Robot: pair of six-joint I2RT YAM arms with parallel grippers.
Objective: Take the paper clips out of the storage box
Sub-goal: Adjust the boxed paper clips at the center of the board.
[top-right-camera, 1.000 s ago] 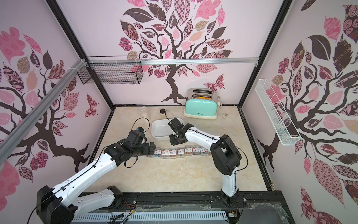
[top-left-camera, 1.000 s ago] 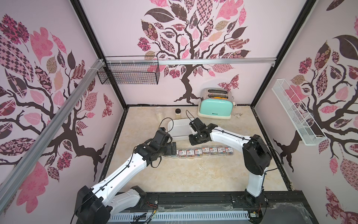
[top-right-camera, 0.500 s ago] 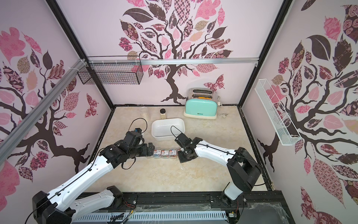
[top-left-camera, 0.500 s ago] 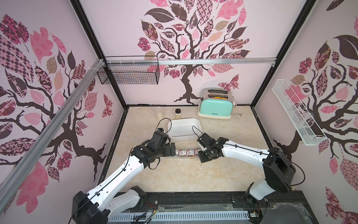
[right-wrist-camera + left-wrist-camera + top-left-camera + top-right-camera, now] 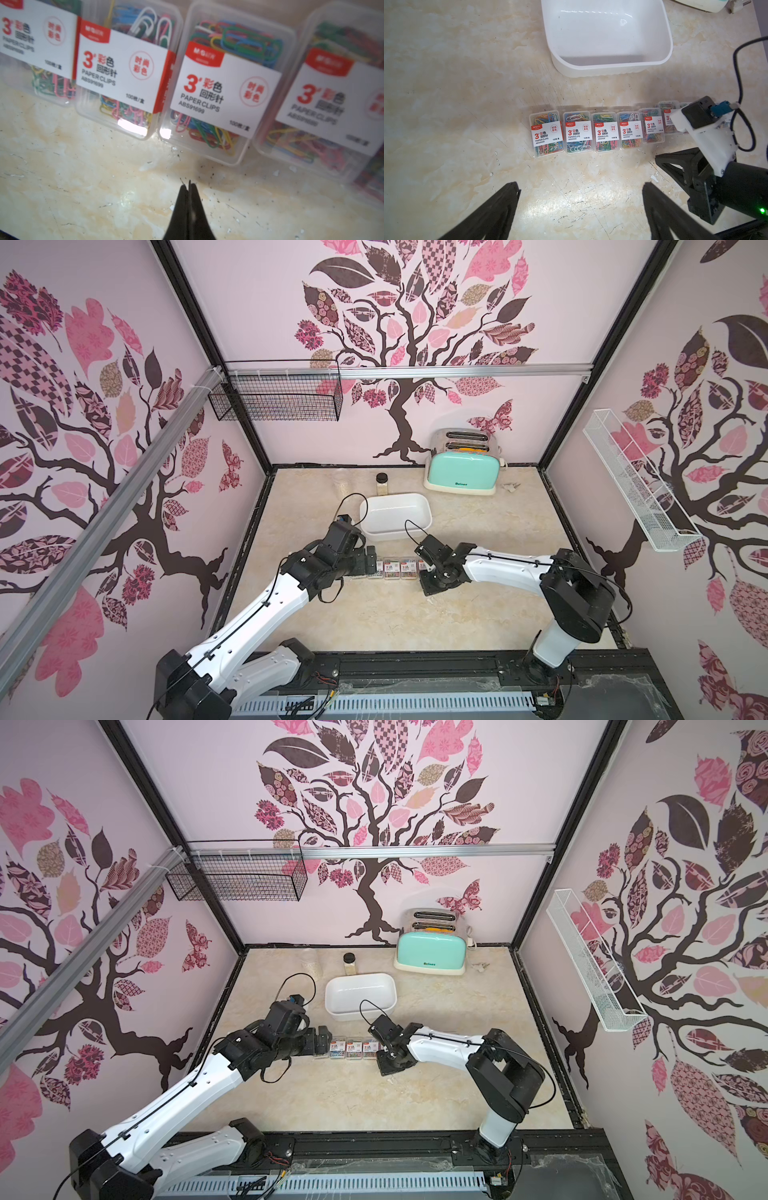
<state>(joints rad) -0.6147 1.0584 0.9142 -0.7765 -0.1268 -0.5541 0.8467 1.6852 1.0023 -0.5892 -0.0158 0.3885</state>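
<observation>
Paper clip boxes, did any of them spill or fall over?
No. The paper clips lie flat in a row on the table, cases shut, labels up, nothing spilled. The storage box beyond them is empty. Only the table looks worn: scratches and small white flecks.

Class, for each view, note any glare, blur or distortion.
Right wrist view: the paper clips are sharp mid-frame, blurred at the edges, with white glare on case corners; left wrist view: bright glare on the table, a highlight streak in the storage box; both top views: the wide-angle lens splays the black frame posts outward.
</observation>
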